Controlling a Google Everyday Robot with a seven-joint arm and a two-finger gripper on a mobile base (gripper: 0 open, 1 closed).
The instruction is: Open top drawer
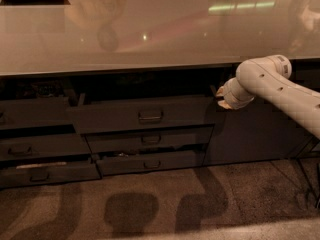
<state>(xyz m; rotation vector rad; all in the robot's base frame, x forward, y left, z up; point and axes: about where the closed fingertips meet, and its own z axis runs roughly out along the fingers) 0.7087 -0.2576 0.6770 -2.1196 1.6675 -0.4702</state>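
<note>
A pale, glossy counter (150,39) is running across the whole upper part of the view, with a dark cabinet sitting under it. At the far left, a stack of left drawers (35,146) is showing. The lowest of them is hanging slightly open, with a pale strip lying along its top edge.

Just right of that stack, the top drawer (125,116) is sitting directly under the counter edge, in the middle of the cabinet. Its wide dark front is reaching further left than the fronts below it and is appearing to stand a little forward of them. A dark gap is lying above it. Its handle (150,116) is sitting at the centre of the front, untouched. Under it, two shallower drawers (150,150) are stacked, and the lower one is looking slightly ajar.

At the top drawer's upper right corner, the gripper (220,96) is hovering at or against the front's edge. Whether it is wide or narrow, I cannot tell. The white arm (280,86) is stretching in from the right. It is crossing in front of the door (250,134).
</note>
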